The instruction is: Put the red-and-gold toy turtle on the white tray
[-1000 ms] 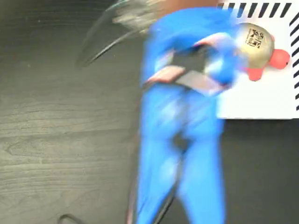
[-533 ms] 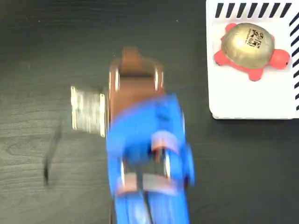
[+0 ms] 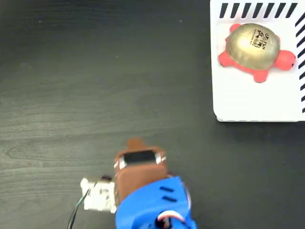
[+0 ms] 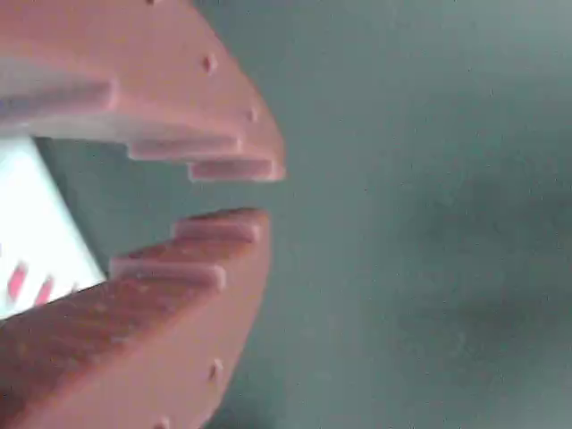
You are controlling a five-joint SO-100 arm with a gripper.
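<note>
Now red-and-gold toy turtle on white tray, well apart from end effector.

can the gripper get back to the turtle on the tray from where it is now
Probably yes. The gripper sits pulled back low in the fixed view, nearly closed and empty; only bare dark table lies between it and the turtle on the white tray.

I work on a bare test bench, the sort found in a lab or hobby workspace rather than a home room. Under me lies a dark wood-grain tabletop. A white tray edged with black diagonal stripes lies on it, and loose wires trail from my arm.
</note>
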